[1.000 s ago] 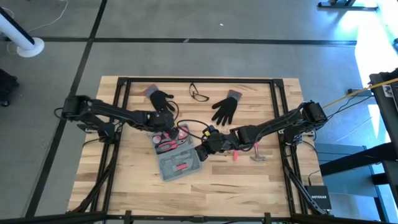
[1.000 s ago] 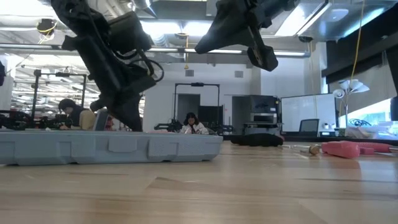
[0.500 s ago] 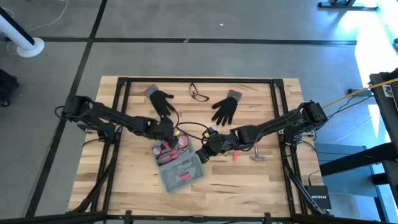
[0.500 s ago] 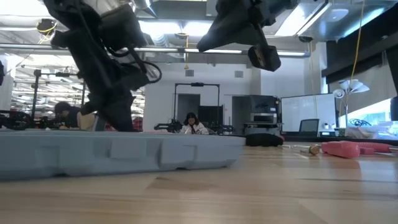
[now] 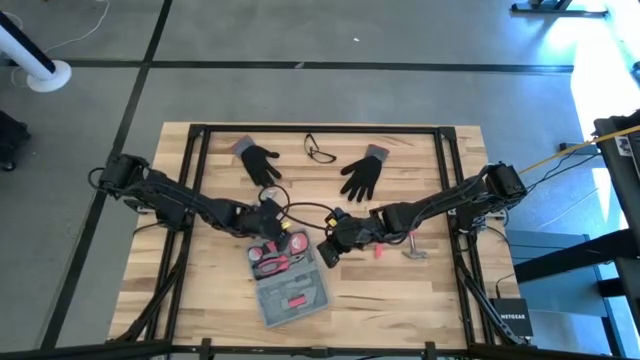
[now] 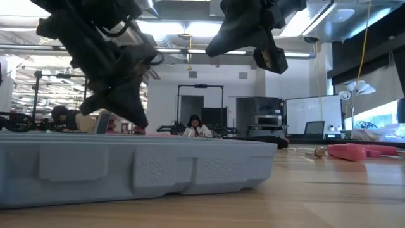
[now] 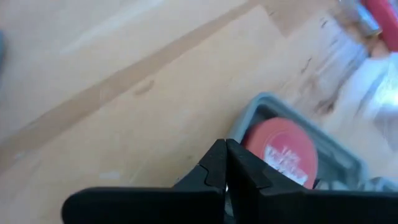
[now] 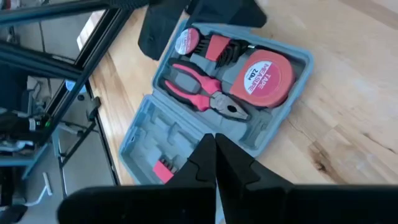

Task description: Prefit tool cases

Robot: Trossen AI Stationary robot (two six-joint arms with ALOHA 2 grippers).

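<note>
Blue-grey plastic tool case (image 5: 287,279) lay open; left gripper (image 5: 268,222) at its twelve o'clock, right gripper (image 5: 326,252) at two, both pinched together, empty.

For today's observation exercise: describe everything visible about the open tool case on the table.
The tool case is a flat blue-grey plastic tray with rounded corners, lying open and slightly askew on the wooden table. Its moulded recesses hold a red tape measure, red-handled pliers and a small red bit holder; some recesses are empty. The shut left pincer is at its far edge, the shut right pincer beside its right edge.
</note>
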